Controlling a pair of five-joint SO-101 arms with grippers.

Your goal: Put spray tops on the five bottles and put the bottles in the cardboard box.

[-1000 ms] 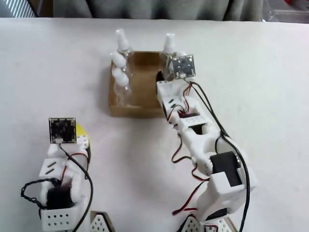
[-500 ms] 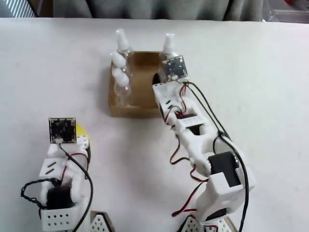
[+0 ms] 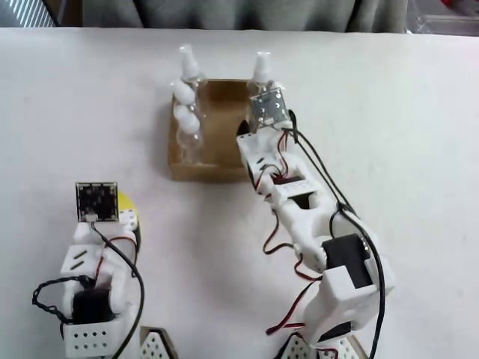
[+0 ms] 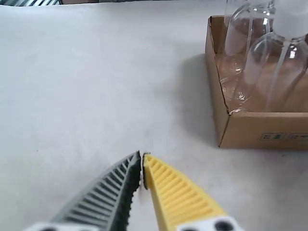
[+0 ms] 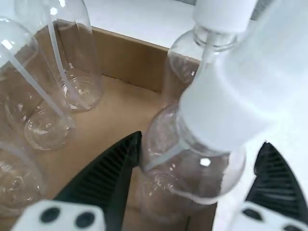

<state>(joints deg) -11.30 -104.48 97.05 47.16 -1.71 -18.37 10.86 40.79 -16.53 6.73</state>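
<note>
Right gripper is over the box, and its jaws are spread wide, one black ribbed jaw on either side of a bottle. One jaw tip sits right up against the clear wall of that bottle; I cannot tell whether it touches. The other jaw stands clear of it, with a gap showing. So it straddles the bottle with no clamp on it.

The bottle is round-shouldered, clear and glossy. It wears a smooth white spray top, and a thin pale tube slants down inside. It stands upright inside the box, at the 3 o'clock wall as the high view has it.

The other bottles are in there too, all of the same clear shape and all capped in white. Three line the 9 o'clock wall and one is tucked at the 1 o'clock corner. The box is plain brown cardboard, shallow and open-topped, so the bottles rise well above its rim.

Over to the left gripper: its jaws are pressed together, one grey and one yellow, both ridged and tapering to a point, with nothing between them. It sits low over the matte white surface, off at the box's 7 o'clock and apart from it.
</note>
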